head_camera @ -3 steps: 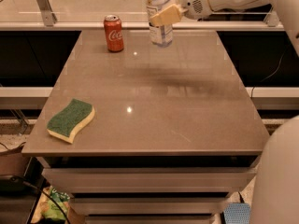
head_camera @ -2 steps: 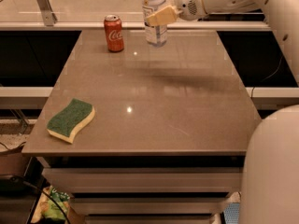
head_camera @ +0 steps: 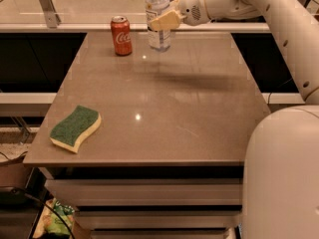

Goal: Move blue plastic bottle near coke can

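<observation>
The blue plastic bottle (head_camera: 158, 29), clear with a white cap, stands upright at the far edge of the table. My gripper (head_camera: 162, 20) is shut on its middle, the cream fingers (head_camera: 167, 20) wrapped around the label. The red coke can (head_camera: 121, 35) stands upright on the table just left of the bottle, a short gap between them. My white arm reaches in from the upper right.
A green and yellow sponge (head_camera: 75, 127) lies near the table's (head_camera: 164, 113) front left corner. A counter ledge with a metal post (head_camera: 46, 5) runs behind the table. My white base fills the lower right.
My gripper has carried the bottle left, closer to the coke can. The can and sponge have not moved.
</observation>
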`<state>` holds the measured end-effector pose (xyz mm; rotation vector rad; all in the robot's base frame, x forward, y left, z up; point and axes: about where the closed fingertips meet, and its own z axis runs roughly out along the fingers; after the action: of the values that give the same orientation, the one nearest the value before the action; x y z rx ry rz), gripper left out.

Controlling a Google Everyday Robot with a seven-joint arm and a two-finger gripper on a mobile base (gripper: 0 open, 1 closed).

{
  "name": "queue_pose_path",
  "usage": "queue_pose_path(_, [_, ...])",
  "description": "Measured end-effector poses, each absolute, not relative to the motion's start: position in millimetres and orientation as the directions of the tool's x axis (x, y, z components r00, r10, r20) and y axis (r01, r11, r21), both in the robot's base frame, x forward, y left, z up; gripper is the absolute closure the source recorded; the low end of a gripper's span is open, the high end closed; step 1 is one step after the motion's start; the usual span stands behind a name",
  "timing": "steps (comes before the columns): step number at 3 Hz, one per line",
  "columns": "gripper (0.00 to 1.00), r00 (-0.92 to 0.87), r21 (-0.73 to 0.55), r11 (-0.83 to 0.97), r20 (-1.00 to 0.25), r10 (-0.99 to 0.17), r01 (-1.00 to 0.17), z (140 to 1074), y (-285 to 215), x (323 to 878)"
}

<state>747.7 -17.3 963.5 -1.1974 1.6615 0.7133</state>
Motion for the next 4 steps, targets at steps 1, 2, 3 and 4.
queue_pose_path(1, [1.0,-0.102,-0.05,0.361,-0.914,-0.392,-0.931,949.9,-15.4,755.3])
queue_pose_path(2, [1.0,-0.129,-0.024,0.355,-0.907,-0.402,-0.935,925.1,-5.2,768.4])
queue_pose_path(3, [1.0,-0.134,-0.008,0.324,-0.902,-0.411,-0.946,910.7,22.8,774.0])
queue_pose_path(4, [1.0,-0.132,-0.002,0.315,-0.905,-0.404,-0.949,907.4,30.1,777.7])
